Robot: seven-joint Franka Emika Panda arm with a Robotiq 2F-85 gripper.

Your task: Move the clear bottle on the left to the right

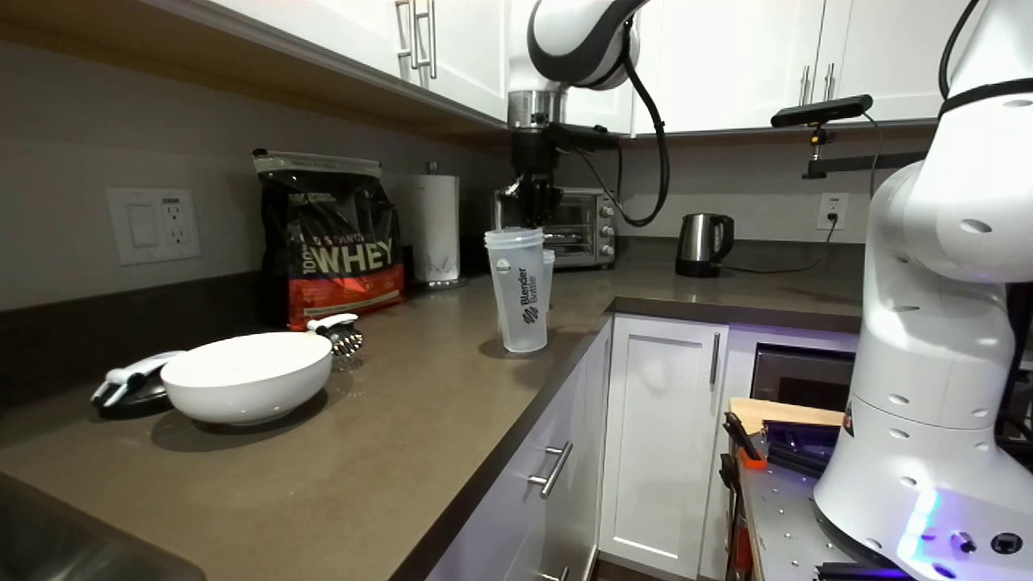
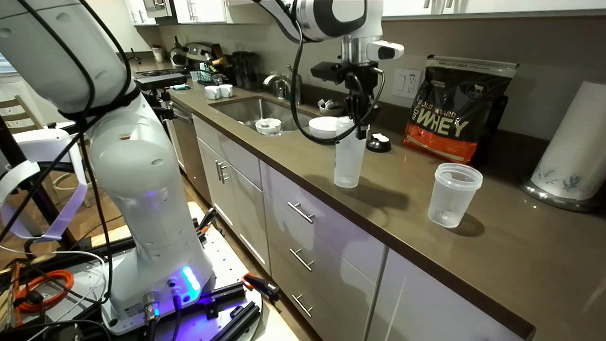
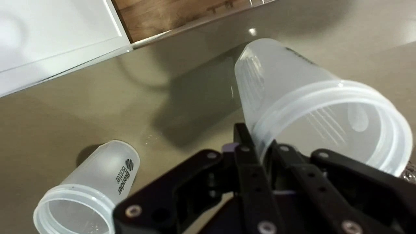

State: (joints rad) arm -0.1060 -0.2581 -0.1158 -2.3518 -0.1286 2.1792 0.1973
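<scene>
Wrist view: your gripper [image 3: 259,139] has its jaws drawn nearly together, pinching the rim of the clear bottle [image 3: 289,78], whose open mouth faces the camera. In both exterior views the bottle is upright at the brown counter [image 2: 516,246], near the front edge; whether its base touches, you cannot tell. A smaller clear cup [image 2: 452,196] stands apart from it.
</scene>
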